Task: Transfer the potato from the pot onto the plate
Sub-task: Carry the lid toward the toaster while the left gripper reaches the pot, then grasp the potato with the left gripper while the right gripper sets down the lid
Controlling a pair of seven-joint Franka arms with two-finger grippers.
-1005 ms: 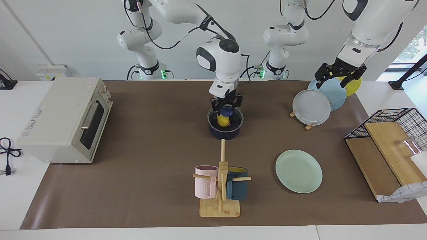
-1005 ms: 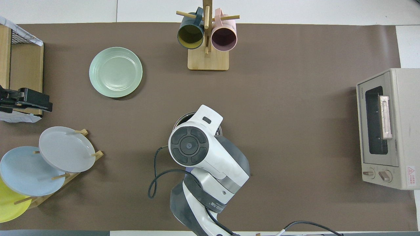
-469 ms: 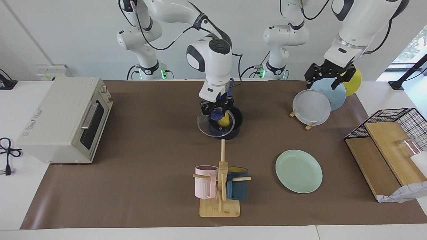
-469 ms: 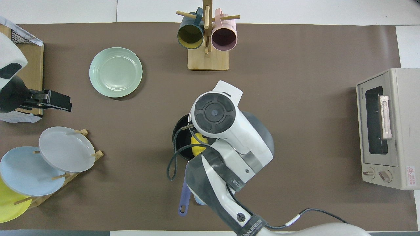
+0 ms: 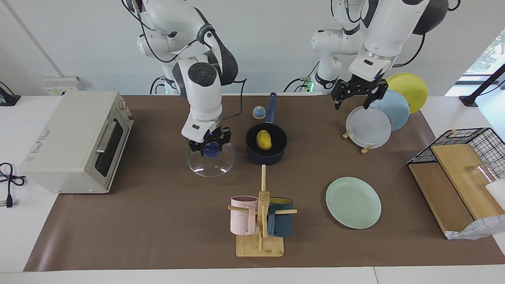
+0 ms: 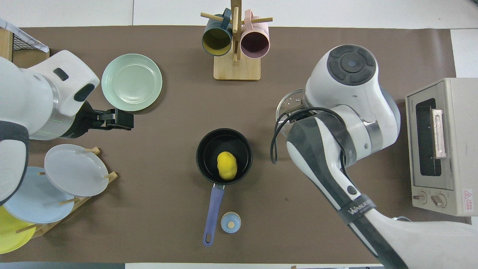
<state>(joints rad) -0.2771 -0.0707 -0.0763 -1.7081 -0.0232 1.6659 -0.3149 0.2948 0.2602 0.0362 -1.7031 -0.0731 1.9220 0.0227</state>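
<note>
The right claw (image 5: 209, 149) grips the clear glass lid's (image 5: 211, 159) blue knob, holding it aside so the navy saucepan (image 5: 266, 142) (yellow toy potato (image 5: 263, 139) inside) stands uncovered; the left claw (image 5: 357, 96), open and empty, hangs over the mat beside the rack of plates (image 5: 369, 127), the mint-green plate (image 5: 353, 202) bare.

Round dark navy pot (image 5: 266, 148) stands uncovered; bare brown mat between it and the pale mint-green plate (image 5: 353, 202); wooden mug rack (image 5: 261, 221) stands nearby.
</note>
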